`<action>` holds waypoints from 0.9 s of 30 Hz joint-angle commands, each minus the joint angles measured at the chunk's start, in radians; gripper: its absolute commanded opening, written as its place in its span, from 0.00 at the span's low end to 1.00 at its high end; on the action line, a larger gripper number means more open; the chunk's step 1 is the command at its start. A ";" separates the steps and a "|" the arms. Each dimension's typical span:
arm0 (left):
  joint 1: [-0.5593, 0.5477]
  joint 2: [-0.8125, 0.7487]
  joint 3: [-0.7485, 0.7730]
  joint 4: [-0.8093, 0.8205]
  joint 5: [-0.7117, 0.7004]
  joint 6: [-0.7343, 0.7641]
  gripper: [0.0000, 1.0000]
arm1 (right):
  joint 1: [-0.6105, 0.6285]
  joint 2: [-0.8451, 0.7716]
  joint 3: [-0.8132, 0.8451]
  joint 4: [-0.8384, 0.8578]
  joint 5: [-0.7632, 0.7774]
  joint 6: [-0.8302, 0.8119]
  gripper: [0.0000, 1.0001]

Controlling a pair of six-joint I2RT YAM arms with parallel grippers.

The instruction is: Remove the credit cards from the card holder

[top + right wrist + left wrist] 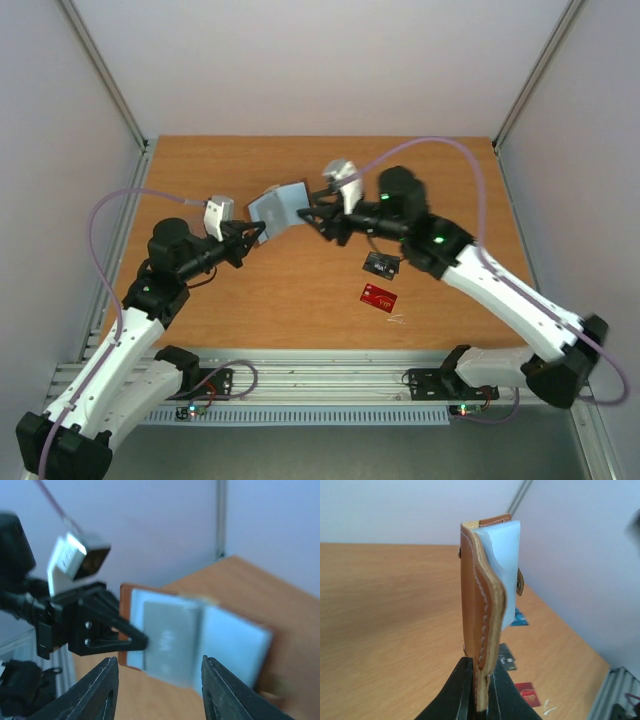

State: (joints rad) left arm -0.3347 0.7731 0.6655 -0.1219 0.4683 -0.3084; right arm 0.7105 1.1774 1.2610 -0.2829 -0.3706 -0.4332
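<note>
Now, card holder (280, 208): aloft over bench middle, opened toward right arm.
Left jaws: clenched on its edge, steadying it.
Right jaws: released, empty, facing pockets.
Black card (380, 264), red card (378, 296): on bench, right of centre.

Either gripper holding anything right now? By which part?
Left gripper is shut on the small brown leather bifold card holder, pinching the outer edge of one flap. Right gripper stands open before its pale inside, holding nothing.

Left gripper (480, 682) pinches the upright card holder (483, 605), seemingly half open.
</note>
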 commanded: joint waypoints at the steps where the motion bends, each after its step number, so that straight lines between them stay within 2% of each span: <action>1: 0.006 -0.017 0.027 0.211 0.177 -0.054 0.00 | 0.138 0.131 0.023 0.077 0.088 0.053 0.48; 8: 0.006 -0.029 0.020 0.252 0.225 -0.074 0.00 | 0.191 0.307 0.178 -0.201 0.298 0.022 0.55; 15: 0.006 -0.019 0.002 0.357 0.357 -0.082 0.00 | 0.193 0.304 0.151 -0.139 0.309 0.017 0.56; 17: 0.006 -0.017 0.005 0.351 0.349 -0.083 0.00 | 0.193 0.311 0.159 -0.130 0.304 0.018 0.59; 23: 0.006 -0.023 0.007 0.318 0.311 -0.078 0.00 | 0.188 0.281 0.164 -0.130 0.342 -0.005 0.59; 27: 0.006 -0.026 0.021 0.210 0.170 -0.057 0.00 | 0.135 0.208 0.134 -0.170 0.452 -0.005 0.64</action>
State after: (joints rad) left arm -0.3161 0.7670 0.6636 0.0860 0.6773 -0.3706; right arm 0.8997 1.4582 1.4033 -0.4393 -0.0772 -0.4274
